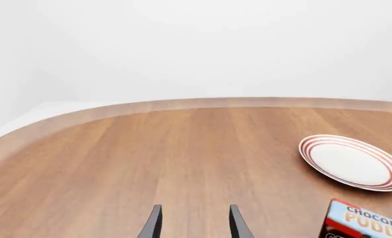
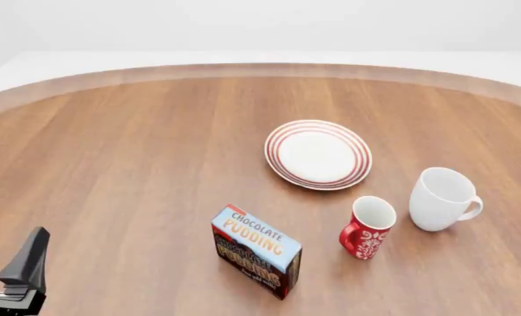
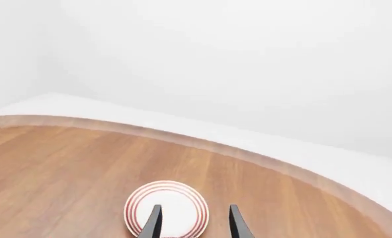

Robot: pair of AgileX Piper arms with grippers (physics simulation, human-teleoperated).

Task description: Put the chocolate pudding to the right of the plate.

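My left claw (image 1: pixel 193 223) is open and holds nothing. You can see a gap between its two dark fingers, with only the brown counter (image 2: pixel 137 151) under it. It waits low at the near left corner, well apart from everything, because no grab has begun.

My right claw (image 3: pixel 193 223) is open too, with nothing in it. It hangs up high and looks down at the plate (image 3: pixel 166 208) from far away. That lets me see the place I care about.

The chocolate pudding (image 2: pixel 255 249) is a box with a blue top and dark sides. It stands on the counter, near me and a bit to the left of the plate (image 2: pixel 318 154). It does not touch the plate.

To the right of the plate stand two cups. The white mug (image 2: pixel 442 198) is just past the plate's right side, and the red mug (image 2: pixel 367 227) is near it, closer to me. I think that makes the spot tight. The box needs room there, so I must set it down with care and not bump the cups.

I think the job is only starting.
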